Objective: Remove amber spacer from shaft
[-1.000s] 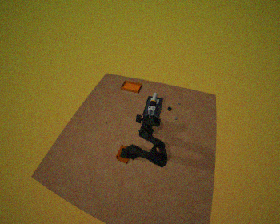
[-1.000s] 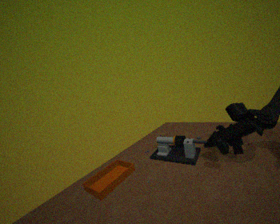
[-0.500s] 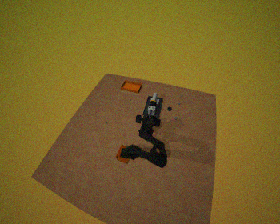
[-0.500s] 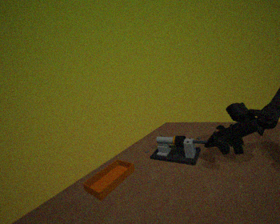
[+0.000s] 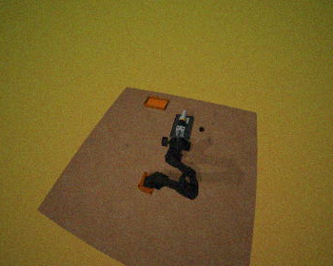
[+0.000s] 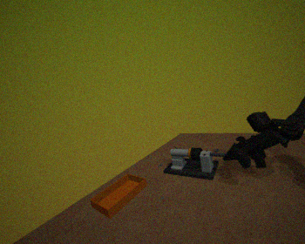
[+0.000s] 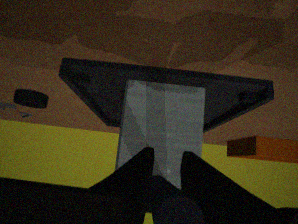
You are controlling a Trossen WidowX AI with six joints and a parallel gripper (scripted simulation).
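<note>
The big pale housing block (image 6: pixel 178 159) stands on the far end of the dark base plate (image 6: pixel 191 172) (image 7: pixel 100 95). The amber spacer (image 6: pixel 190 152) is up at shaft height beside it, with a black spacer (image 6: pixel 196 152) touching or close on its other side. A pale support post (image 6: pixel 206 162) (image 7: pixel 165 115) stands at the near end. The grey shaft (image 6: pixel 218 154) sticks out of the post toward my gripper (image 6: pixel 226 156) (image 7: pixel 168 154), which is shut on the shaft's end. Whether the shaft reaches into the housing is hidden.
An orange tray (image 5: pixel 156 103) (image 6: pixel 118 195) (image 7: pixel 277 149) lies beyond the fixture, to one side. Another orange piece (image 5: pixel 145 184) lies by the arm's base. A small dark round piece (image 5: pixel 202 129) (image 7: pixel 31 98) lies on the table beside the base plate.
</note>
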